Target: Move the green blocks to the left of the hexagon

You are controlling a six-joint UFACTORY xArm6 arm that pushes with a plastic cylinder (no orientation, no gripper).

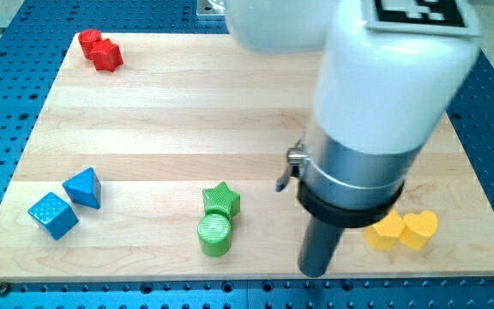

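A green star (221, 200) and a green cylinder (214, 234) sit touching at the bottom middle of the wooden board (187, 112), the star just above the cylinder. A yellow block that looks hexagonal (385, 231) lies at the bottom right, partly hidden by the arm, touching a yellow heart (420, 228) on its right. My tip (314, 274) rests near the board's bottom edge, between the green cylinder on its left and the yellow hexagon on its upper right. It touches neither.
Two red blocks (100, 50), one star-shaped, sit touching at the top left corner. A blue triangle (84, 187) and a blue cube (52, 215) lie at the bottom left. The arm's white body (384, 77) covers the upper right.
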